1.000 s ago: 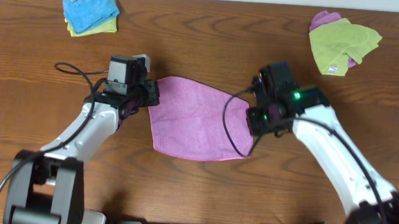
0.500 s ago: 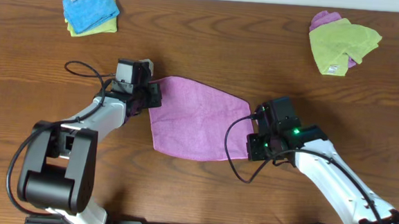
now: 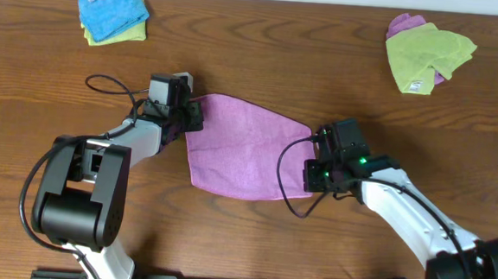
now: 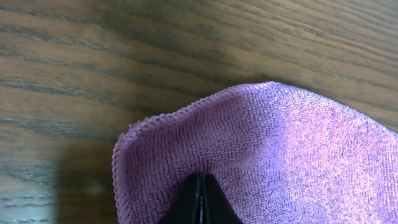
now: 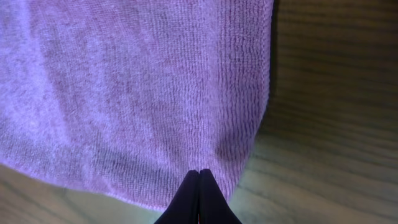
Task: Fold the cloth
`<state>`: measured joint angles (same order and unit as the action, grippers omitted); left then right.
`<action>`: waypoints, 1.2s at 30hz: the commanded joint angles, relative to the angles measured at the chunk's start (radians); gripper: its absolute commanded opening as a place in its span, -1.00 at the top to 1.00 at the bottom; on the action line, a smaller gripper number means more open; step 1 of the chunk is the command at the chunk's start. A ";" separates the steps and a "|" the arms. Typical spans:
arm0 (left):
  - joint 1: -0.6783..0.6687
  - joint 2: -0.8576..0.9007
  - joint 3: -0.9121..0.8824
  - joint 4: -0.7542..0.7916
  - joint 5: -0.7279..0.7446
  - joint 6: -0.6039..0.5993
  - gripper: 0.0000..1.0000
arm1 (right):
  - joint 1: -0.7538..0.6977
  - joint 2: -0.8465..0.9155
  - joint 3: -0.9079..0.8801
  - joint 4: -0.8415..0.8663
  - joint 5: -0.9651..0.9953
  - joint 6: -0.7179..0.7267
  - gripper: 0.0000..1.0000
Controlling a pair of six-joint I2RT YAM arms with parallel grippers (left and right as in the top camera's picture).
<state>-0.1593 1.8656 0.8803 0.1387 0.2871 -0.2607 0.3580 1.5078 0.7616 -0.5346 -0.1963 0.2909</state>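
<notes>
The cloth (image 3: pixel 244 148) lies mid-table, long axis left-right; left gripper (image 3: pixel 187 118) is shut at its far-left corner, right gripper (image 3: pixel 310 173) is shut above its near-right.

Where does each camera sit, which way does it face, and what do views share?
Overhead: above the table, facing down at the cloth; both arms show.
Left wrist: behind the left tool, facing a cloth corner; shut fingertips show.
Right wrist: behind the right tool, facing another corner; shut fingertips show.
Shared: the cloth.
</notes>
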 commanded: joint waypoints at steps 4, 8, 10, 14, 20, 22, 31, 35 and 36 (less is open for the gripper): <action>0.002 0.026 0.015 0.009 -0.092 0.017 0.88 | 0.010 0.113 -0.007 0.013 -0.059 0.031 0.97; 0.002 0.026 0.015 0.011 -0.106 0.026 0.88 | 0.026 0.154 -0.007 0.027 -0.085 0.039 0.97; 0.002 0.026 0.015 0.017 -0.107 0.029 0.88 | 0.057 0.163 -0.007 0.029 -0.091 0.048 0.96; 0.002 0.026 0.015 0.028 -0.108 0.031 0.88 | 0.146 0.164 -0.007 0.026 -0.124 0.069 0.96; 0.002 0.026 0.015 0.039 -0.165 0.085 0.88 | 0.270 0.164 -0.007 0.007 -0.123 0.108 0.97; 0.002 0.026 0.015 0.038 -0.187 0.109 0.88 | 0.297 0.163 -0.007 -0.010 -0.117 0.117 0.97; 0.002 0.026 0.015 -0.004 -0.194 0.112 0.88 | 0.277 0.163 -0.002 -0.161 0.027 0.131 0.97; 0.002 0.026 0.015 -0.005 -0.193 0.112 0.88 | 0.277 0.160 0.037 -0.161 0.003 0.131 0.97; 0.002 0.026 0.015 -0.006 -0.193 0.111 0.88 | 0.277 0.158 0.053 -0.161 -0.004 0.131 0.97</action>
<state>-0.1593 1.8725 0.8890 0.1535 0.1257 -0.1741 0.6426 1.6409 0.7986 -0.6857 -0.2737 0.4065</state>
